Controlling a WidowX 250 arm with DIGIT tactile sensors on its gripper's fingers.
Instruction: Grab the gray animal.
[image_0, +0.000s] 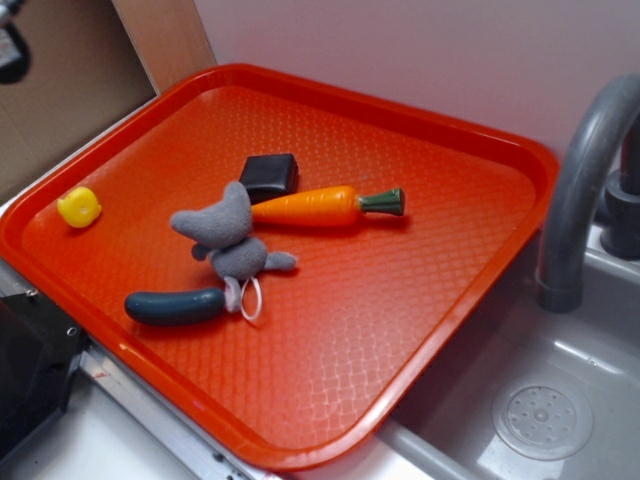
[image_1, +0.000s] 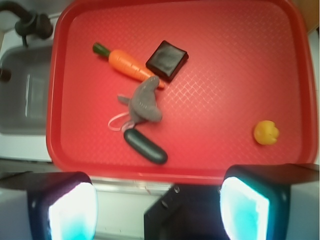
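We're moving above the near edge of the orange tray (image_0: 470, 330), gripper (image_1: 157, 207) spread wide with nothing between the two fingers (image_1: 65, 207), well short of any item. The gray animal (image_0: 228, 240) lies near the tray's middle, ears toward the carrot (image_0: 325, 206), its thin white loop (image_0: 250, 298) trailing on the tray surface by the end of the dark gray-blue sausage piece (image_0: 176, 306). In the wrist view the plush (image_1: 144, 104) sits between carrot (image_1: 127, 64) and sausage (image_1: 145, 146); its ear overlaps or touches the carrot's tip, and its lower body is just beside the sausage end; we can't tell whether they touch. A black square block (image_0: 270, 175) sits just behind the plush, beside the carrot's pointed end. The yellow duck (image_0: 78, 207) is well apart, near the tray's rim. Gray faucet (image_0: 585, 170) and sink (image_0: 540, 415) lie beside the tray.
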